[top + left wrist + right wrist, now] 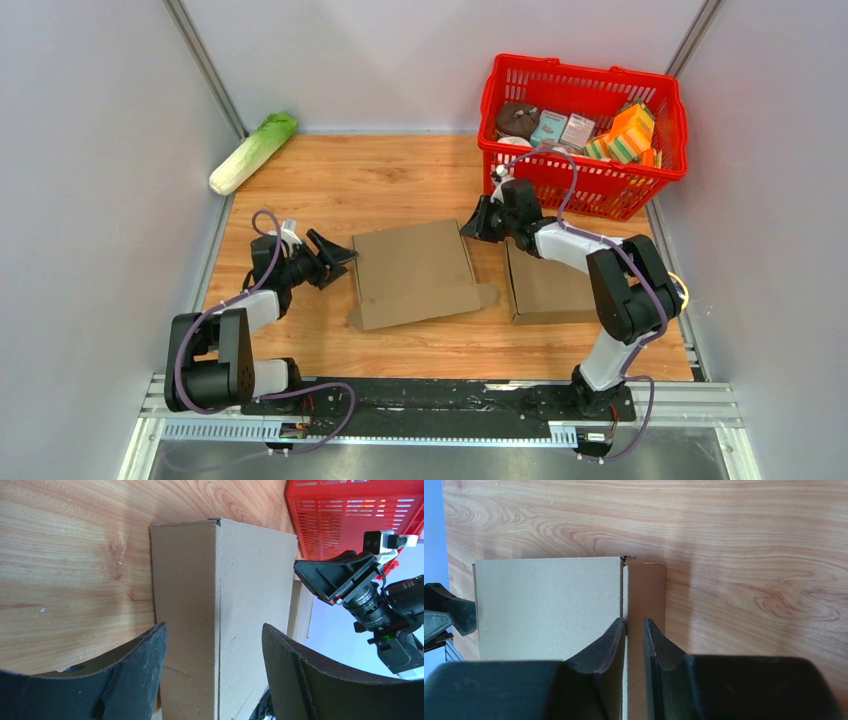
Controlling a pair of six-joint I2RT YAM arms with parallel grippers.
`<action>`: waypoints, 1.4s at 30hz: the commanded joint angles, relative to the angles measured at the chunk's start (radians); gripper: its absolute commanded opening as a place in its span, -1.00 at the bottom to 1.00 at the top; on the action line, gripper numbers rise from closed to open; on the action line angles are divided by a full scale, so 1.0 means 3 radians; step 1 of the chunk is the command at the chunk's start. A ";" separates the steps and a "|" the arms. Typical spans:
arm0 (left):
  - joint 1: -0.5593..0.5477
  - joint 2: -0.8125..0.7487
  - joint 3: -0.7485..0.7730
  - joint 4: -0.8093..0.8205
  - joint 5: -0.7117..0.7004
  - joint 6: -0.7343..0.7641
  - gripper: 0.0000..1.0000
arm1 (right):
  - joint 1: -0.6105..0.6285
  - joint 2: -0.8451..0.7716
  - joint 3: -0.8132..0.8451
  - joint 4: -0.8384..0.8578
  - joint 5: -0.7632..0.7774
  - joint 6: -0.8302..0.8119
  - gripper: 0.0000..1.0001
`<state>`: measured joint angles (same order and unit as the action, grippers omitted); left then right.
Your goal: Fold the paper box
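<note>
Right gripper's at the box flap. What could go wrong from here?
The paper box corner by the right gripper already looks frayed; pulling may tear it.
The left gripper is open beside the box, so the box could slide.
The red basket sits close behind the right wrist.

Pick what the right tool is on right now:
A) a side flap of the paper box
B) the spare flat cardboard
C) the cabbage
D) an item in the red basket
A: in the right wrist view the right tool has a finger on each side of the upright side flap of the paper box, jaws nearly together on it.
</note>
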<state>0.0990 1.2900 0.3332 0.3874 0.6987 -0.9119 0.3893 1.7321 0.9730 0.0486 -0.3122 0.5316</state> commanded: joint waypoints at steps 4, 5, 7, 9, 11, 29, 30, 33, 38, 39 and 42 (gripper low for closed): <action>-0.0013 0.0056 0.0040 -0.0064 0.0079 0.0227 0.55 | -0.0029 -0.0021 -0.0201 -0.0014 0.0289 -0.0131 -0.58; -0.0018 0.0092 0.0040 -0.0054 0.0090 0.0227 0.56 | -0.0024 -0.0016 -0.0211 -0.0009 0.0289 -0.0131 -0.58; -0.0018 0.0123 0.0030 0.0012 0.0120 0.0217 0.56 | -0.0050 -0.0016 -0.0221 -0.0024 0.0299 -0.0136 -0.59; -0.0023 0.0169 0.0009 0.0069 0.0156 0.0207 0.56 | -0.0080 -0.0026 -0.0262 -0.0024 0.0320 -0.0141 -0.59; -0.0049 0.0189 0.0014 0.0120 0.0192 0.0207 0.57 | -0.0111 -0.0052 -0.0308 -0.0009 0.0315 -0.0166 -0.59; -0.0453 0.0619 -0.0098 0.1214 0.0432 -0.0289 0.59 | -0.0244 -0.0031 -0.0349 -0.0019 0.0274 -0.0197 -0.59; -0.0453 0.0629 -0.0098 0.1224 0.0447 -0.0304 0.59 | -0.0265 -0.0026 -0.0359 0.0006 0.0264 -0.0187 -0.59; -0.0468 0.0645 -0.0103 0.1331 0.0463 -0.0386 0.59 | -0.0275 -0.0011 -0.0349 0.0017 0.0233 -0.0187 -0.59; -0.0539 0.0599 -0.0093 0.1638 0.0468 -0.0580 0.60 | -0.0270 -0.0016 -0.0364 0.0104 0.0136 -0.0126 -0.57; -0.0550 0.0578 -0.0088 0.1684 0.0443 -0.0631 0.60 | -0.0260 -0.0006 -0.0359 0.0089 0.0136 -0.0125 -0.56; -0.0560 0.0512 -0.0088 0.1674 0.0397 -0.0723 0.45 | -0.0214 -0.0036 -0.0334 0.0063 0.0100 -0.0131 -0.43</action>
<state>-0.0612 1.4792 0.3058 0.7952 0.8173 -1.0779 0.3176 1.7054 0.8967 0.1379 -0.3176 0.5236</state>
